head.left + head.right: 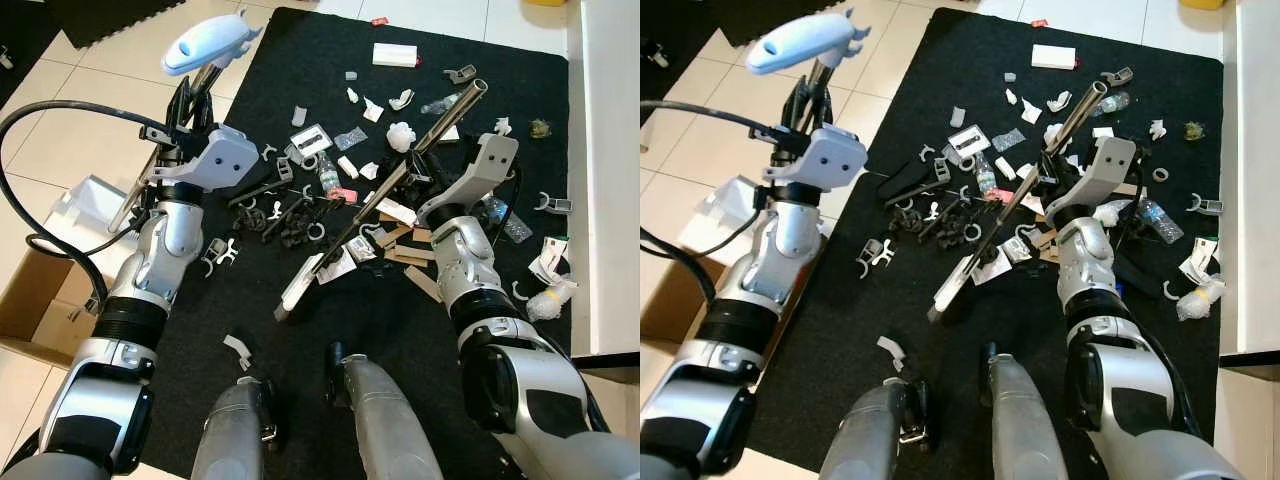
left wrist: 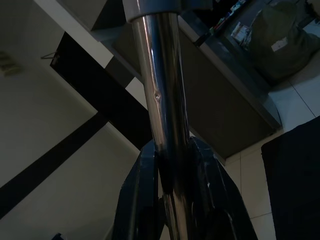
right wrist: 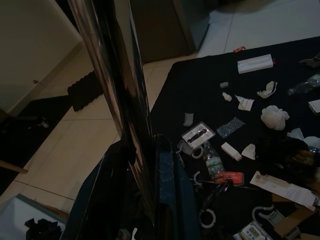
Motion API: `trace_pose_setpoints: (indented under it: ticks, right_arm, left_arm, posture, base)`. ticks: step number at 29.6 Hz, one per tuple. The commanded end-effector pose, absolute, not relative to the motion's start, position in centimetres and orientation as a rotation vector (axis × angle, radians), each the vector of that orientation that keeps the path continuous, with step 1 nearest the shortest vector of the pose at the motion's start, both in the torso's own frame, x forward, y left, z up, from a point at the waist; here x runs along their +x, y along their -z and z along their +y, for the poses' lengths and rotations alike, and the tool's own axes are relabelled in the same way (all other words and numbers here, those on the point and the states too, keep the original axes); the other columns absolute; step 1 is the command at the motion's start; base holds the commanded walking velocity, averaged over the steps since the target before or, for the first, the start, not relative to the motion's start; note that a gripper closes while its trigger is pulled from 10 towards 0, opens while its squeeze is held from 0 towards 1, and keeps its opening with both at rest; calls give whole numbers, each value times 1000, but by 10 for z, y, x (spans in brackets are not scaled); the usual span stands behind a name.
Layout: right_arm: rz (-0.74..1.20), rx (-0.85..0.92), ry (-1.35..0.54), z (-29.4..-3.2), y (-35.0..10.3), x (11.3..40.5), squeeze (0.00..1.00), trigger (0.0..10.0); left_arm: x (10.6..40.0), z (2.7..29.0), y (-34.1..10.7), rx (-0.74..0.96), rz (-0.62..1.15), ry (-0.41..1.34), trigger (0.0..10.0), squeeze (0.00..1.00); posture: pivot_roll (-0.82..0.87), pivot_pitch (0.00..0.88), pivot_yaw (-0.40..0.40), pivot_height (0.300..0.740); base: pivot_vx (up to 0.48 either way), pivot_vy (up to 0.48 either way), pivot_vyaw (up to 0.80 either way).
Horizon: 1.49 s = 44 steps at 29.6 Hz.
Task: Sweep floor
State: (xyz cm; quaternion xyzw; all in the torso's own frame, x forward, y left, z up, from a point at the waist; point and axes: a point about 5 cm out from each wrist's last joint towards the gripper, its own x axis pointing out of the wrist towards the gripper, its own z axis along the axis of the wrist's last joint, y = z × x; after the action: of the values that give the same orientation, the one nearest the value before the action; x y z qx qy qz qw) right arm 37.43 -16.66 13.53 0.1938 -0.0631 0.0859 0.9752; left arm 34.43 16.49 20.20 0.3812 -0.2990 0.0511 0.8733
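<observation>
Left eye view has both grippers, left [image 1: 190, 105] and right [image 1: 415, 170], clamped on poles, the right angling its pole [image 1: 400, 175] down into litter [image 1: 335, 175] on the mat [image 1: 300, 60] to sweep.

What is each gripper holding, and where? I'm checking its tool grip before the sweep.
The left gripper clamps the dustpan's metal pole just below its blue handle; the right gripper clamps the broom's metal shaft partway down.

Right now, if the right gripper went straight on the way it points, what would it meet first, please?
Probably something beyond the black mat: the right gripper, shut on the broom pole, points nearly level, high over the small plastic bottle and scraps. Depth is unclear.
</observation>
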Motion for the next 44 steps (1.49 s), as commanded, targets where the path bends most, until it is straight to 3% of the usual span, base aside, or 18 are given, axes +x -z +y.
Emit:
trace_pose_setpoints:
  ticks: [1,13,44]
  right_arm:
    - [-127,394,-187,-163,-133,374,0,10000]
    - [-135,364,-194,-164,-135,374,0,10000]
    - [-124,339,-199,-163,-133,374,0,10000]
  left_arm:
    - [342,168,-205,826,-643,-108,10000,0]
    - [342,168,-202,818,-622,-117,10000,0]
    - [343,168,-199,810,-605,-115,10000,0]
  posture:
    - [59,216,33,740]
    - [55,219,30,740]
    - [53,224,29,740]
  base:
    - [0,0,0]
    - [0,0,0]
    - [0,0,764]
